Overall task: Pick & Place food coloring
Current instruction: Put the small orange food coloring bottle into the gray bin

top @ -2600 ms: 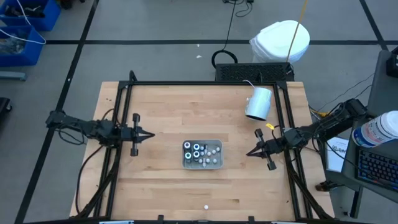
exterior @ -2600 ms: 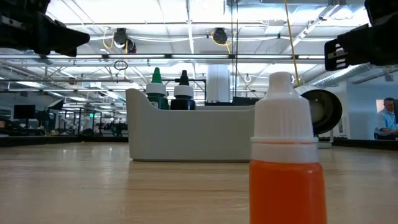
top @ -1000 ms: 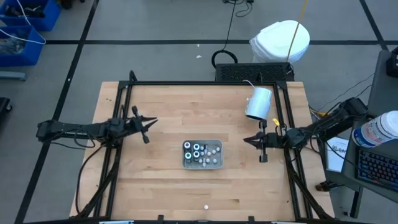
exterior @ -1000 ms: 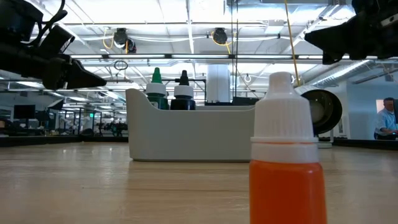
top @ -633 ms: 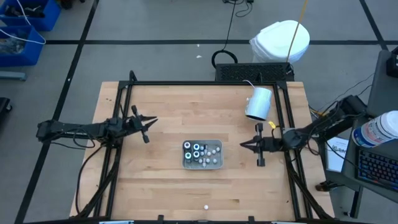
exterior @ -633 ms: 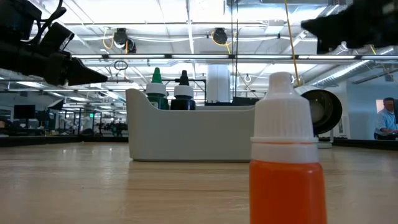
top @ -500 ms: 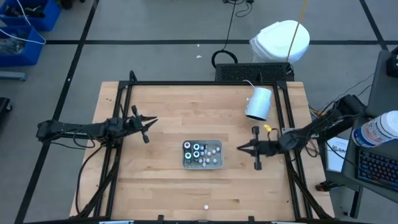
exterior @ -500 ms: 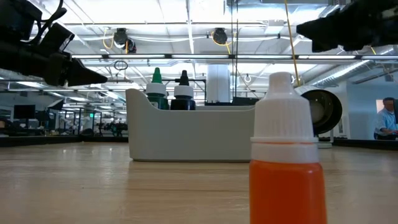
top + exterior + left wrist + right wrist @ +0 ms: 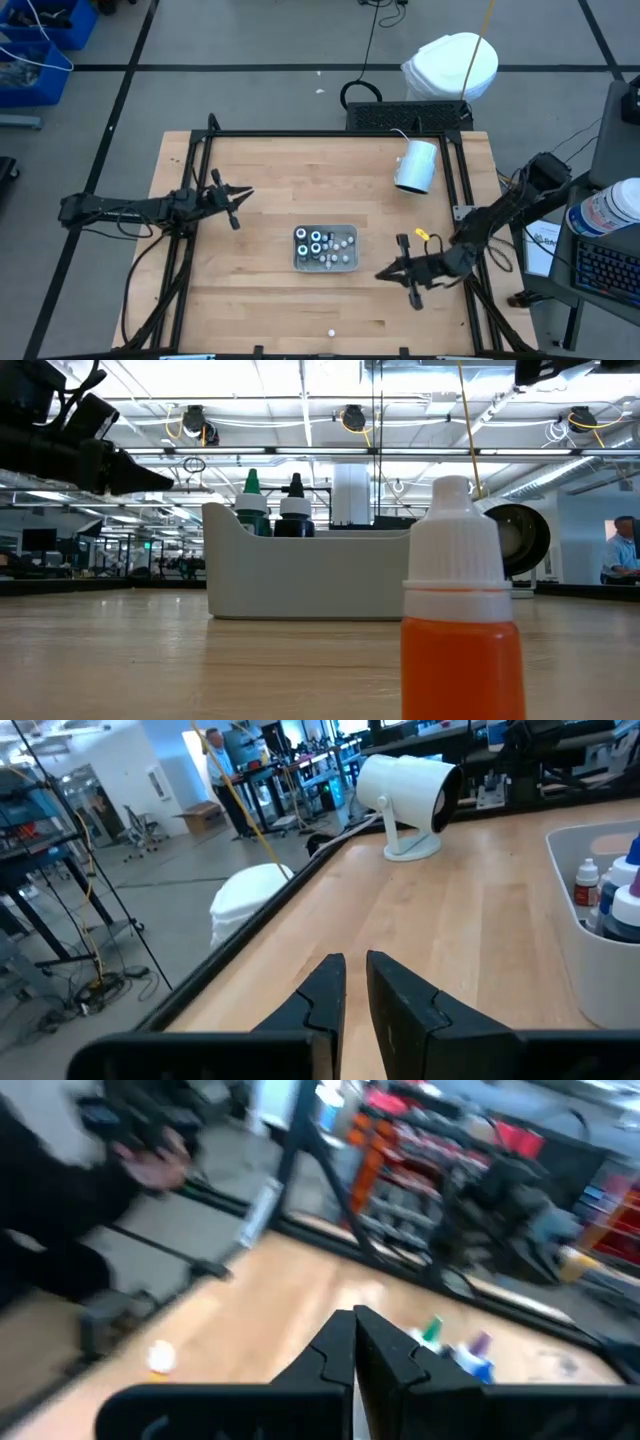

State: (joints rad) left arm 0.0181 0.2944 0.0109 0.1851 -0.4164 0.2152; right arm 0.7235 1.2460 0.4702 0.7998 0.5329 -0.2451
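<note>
Several small food coloring bottles (image 9: 316, 243) stand upright in a grey tray (image 9: 343, 264) at the table's middle. The low view shows a green tip (image 9: 251, 483) and a black tip (image 9: 295, 485) above the tray wall (image 9: 310, 575). One orange bottle with a white cap (image 9: 331, 332) (image 9: 462, 650) stands alone by the near edge. My right gripper (image 9: 380, 275) (image 9: 353, 1315) is shut and hovers right of the tray's near right corner, pointing left. My left gripper (image 9: 247, 194) (image 9: 355, 960) waits partly open, left of and beyond the tray.
A white lamp-like cylinder (image 9: 416, 166) lies on the table's far right part. A black frame (image 9: 320, 134) runs along the table's edges. Bare wood lies left of the tray and between the tray and the orange bottle.
My right gripper has swung from beside the tray's right side toward the near edge and somewhat left, staying shut and pointing left; its wrist picture is blurred by the motion. The left arm has moved sideways and somewhat down; the bottles have kept still.
</note>
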